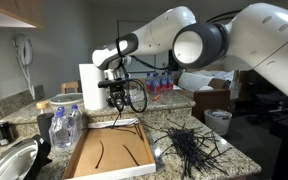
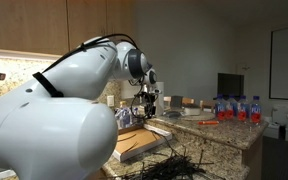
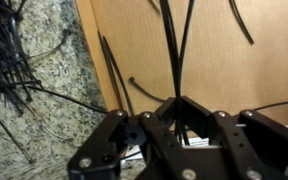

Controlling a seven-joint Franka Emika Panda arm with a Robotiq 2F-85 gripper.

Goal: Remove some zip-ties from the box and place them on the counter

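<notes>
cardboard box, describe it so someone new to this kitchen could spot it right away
Find the speckled granite counter. Below the gripper lies the box, flat, brown and shallow, between the water bottles and a heap of black zip-ties. It alone is open cardboard holding just a few loose ties.

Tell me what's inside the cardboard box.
A few loose zip-ties lie on the cardboard box floor. The fingers grip a held bundle above it. In the wrist view, they cover the floor directly beneath.

Few zip-ties (image 1: 134, 150) in box (image 1: 84, 160), zip-tie pile (image 1: 189, 145) beside it on counter (image 1: 222, 165)
</notes>
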